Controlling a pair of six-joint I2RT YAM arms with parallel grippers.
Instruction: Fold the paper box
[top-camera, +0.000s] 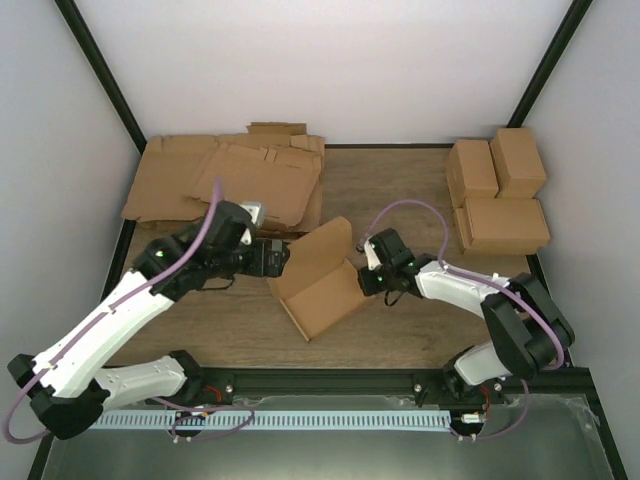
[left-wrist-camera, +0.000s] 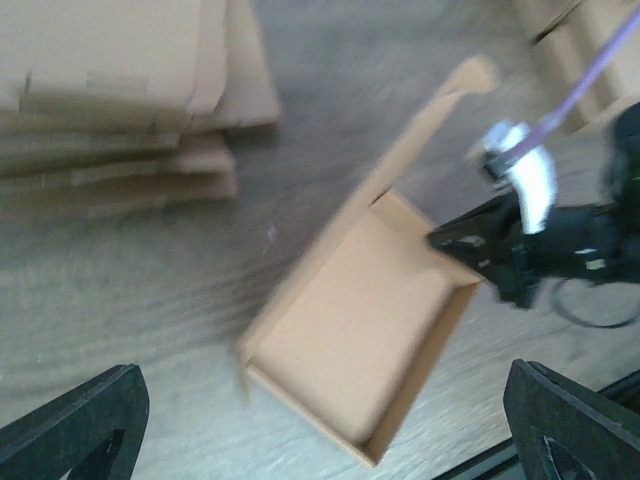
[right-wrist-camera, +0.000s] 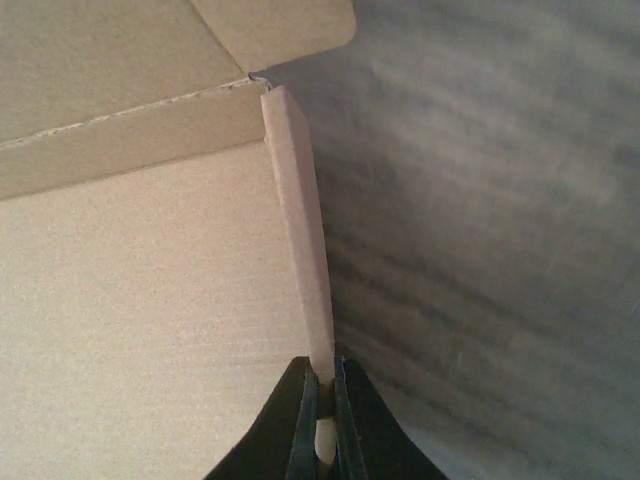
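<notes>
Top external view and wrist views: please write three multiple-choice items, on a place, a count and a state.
1. Where do the flat cardboard sheets lie? A. far left B. far right C. near edge
2. How many closed boxes stand far right? A. one B. three C. five
3. The right end effector is: A. open B. shut on the paper box wall C. holding a flat sheet
Key: 1 A, stacked in the far-left corner; 2 B, three sit together; 3 B, the wall is pinched in it.

Paper box (top-camera: 320, 282) at the middle of the desk (top-camera: 400, 190), left gripper (top-camera: 283, 258) to its left, right gripper (top-camera: 362, 270) on its right wall; cardboard sheets (top-camera: 225, 180) behind-left, folded boxes (top-camera: 497, 195) behind-right.
</notes>
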